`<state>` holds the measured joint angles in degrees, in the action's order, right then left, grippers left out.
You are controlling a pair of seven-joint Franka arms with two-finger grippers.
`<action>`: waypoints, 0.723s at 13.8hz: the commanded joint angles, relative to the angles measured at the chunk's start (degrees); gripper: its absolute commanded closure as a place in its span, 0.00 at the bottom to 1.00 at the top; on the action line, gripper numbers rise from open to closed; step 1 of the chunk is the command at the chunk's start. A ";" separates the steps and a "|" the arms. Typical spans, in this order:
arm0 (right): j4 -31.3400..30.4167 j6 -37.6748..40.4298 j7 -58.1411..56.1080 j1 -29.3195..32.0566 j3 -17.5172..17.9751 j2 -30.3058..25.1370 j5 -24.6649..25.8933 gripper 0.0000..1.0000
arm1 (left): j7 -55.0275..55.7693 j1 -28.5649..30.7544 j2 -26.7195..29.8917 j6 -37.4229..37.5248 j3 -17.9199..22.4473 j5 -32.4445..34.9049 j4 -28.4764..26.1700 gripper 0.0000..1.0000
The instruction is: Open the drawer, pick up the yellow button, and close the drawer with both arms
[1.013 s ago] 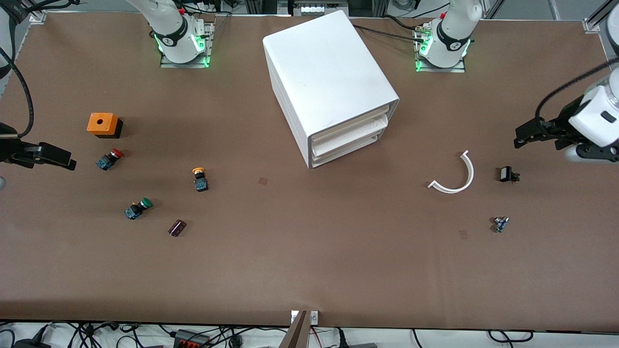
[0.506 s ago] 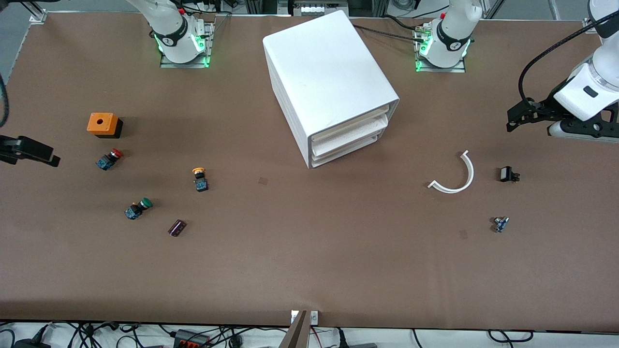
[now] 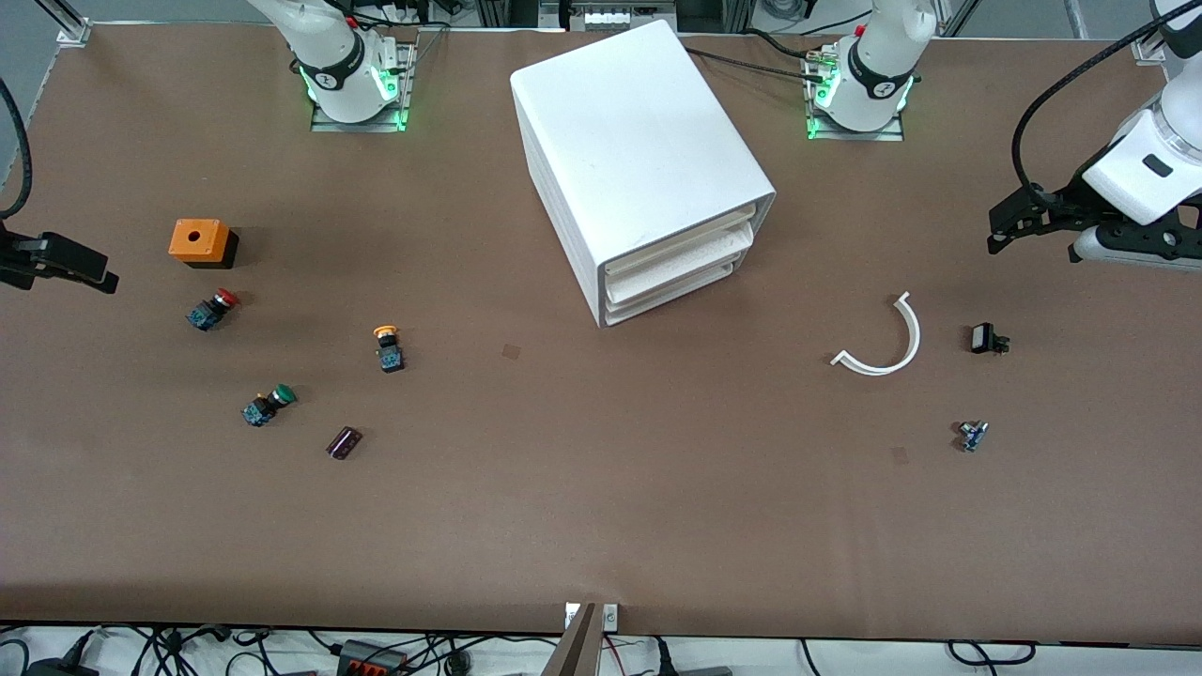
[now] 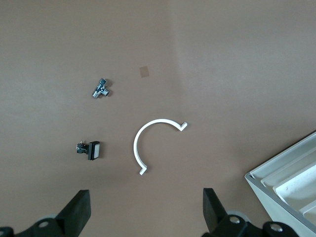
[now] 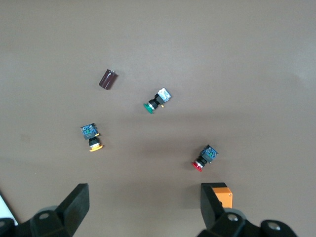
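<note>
The white cabinet (image 3: 639,150) stands mid-table near the bases, and its top drawer (image 3: 684,242) is pushed in like the two below it. A corner of the cabinet (image 4: 291,182) shows in the left wrist view. The button (image 3: 387,347), orange-yellow cap on a black-and-blue body, lies on the table toward the right arm's end, and the button (image 5: 92,137) also shows in the right wrist view. My right gripper (image 3: 94,272) (image 5: 143,207) hangs open and empty over that end's edge. My left gripper (image 3: 995,233) (image 4: 145,212) hangs open and empty over the left arm's end.
An orange box (image 3: 194,240), a red-capped button (image 3: 212,308), a green-capped button (image 3: 269,405) and a dark purple part (image 3: 343,442) lie around the button. A white curved piece (image 3: 887,343), a small black part (image 3: 983,338) and a small metal part (image 3: 972,435) lie under the left gripper's end.
Both grippers have shifted toward the bases' side of the table, the right one also drawing back toward the table's end. Nothing on the table has moved.
</note>
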<state>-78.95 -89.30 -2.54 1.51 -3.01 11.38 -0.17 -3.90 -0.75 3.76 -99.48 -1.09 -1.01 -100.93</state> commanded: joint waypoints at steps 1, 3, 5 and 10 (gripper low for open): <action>-3.04 -0.52 0.16 1.22 1.34 -2.33 0.79 0.00 | -1.38 -0.30 -0.33 1.83 0.30 -0.66 1.44 0.00; -8.47 -2.27 0.16 1.31 1.33 -5.83 0.79 0.00 | -1.38 -0.30 -0.25 1.92 0.21 -0.66 1.44 0.00; -12.96 -4.20 0.08 1.22 1.34 -8.91 0.96 0.00 | -1.03 -0.30 -0.42 1.92 0.21 -0.57 1.44 0.00; -16.58 -4.65 -0.54 1.31 1.25 -11.29 0.52 0.00 | -0.68 -0.30 -0.51 3.24 -1.46 -0.57 1.79 0.00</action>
<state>-91.84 -92.46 -2.61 1.67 -2.87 2.90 0.01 -3.90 -0.96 3.53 -97.68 -2.43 -1.01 -100.68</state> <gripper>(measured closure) 0.000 0.000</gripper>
